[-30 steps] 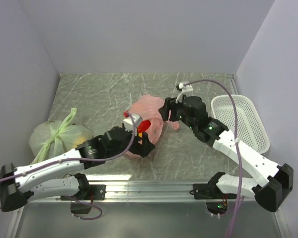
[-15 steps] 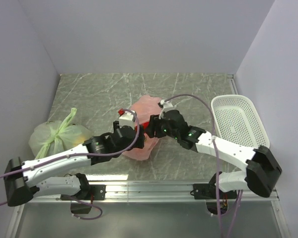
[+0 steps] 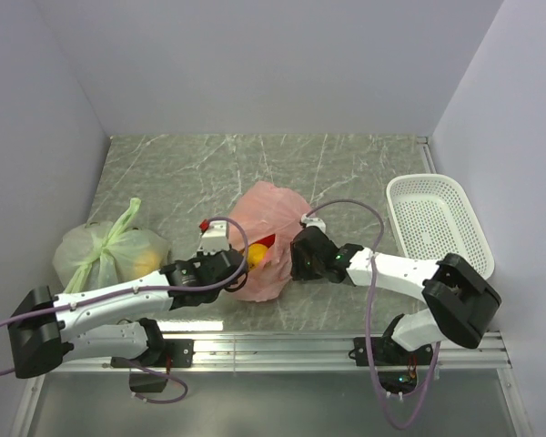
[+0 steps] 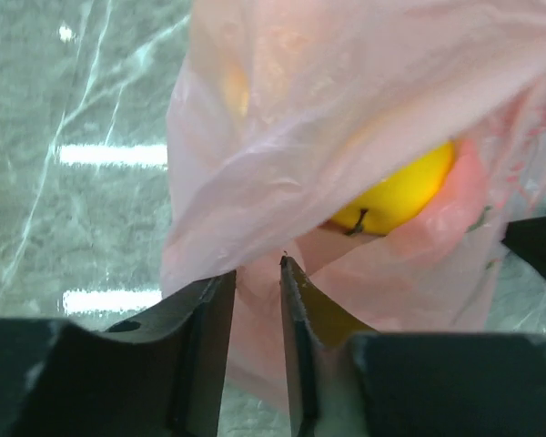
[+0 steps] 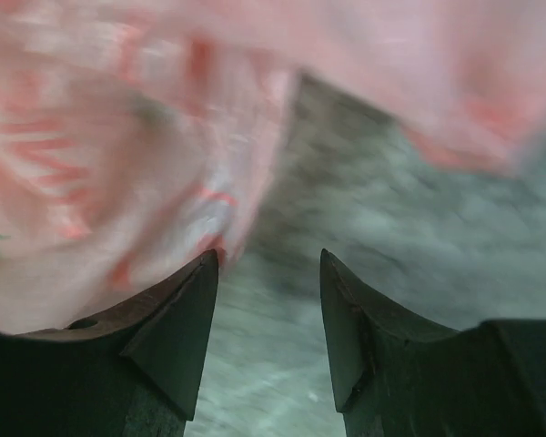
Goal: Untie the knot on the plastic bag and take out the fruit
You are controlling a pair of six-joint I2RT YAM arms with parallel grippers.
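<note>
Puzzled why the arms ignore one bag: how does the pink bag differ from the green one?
The pink bag lies in the middle; the green bag sits alone at the far left. The pink bag gapes, showing a yellow fruit; the green bag is knotted shut, its tuft sticking out. Both are thin, see-through plastic.

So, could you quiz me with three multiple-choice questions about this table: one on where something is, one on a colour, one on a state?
1. The white basket sits: A) at the right side of the table B) at its left side C) at its middle.
2. The fruit showing inside the pink plastic bag is: A) green B) yellow C) purple.
3. The green bag is: A) torn open B) emptied flat C) tied shut.
Answers: 1A, it lies far right in the top view; 2B, the left wrist view shows yellow peel; 3C, its top is knotted.
</note>
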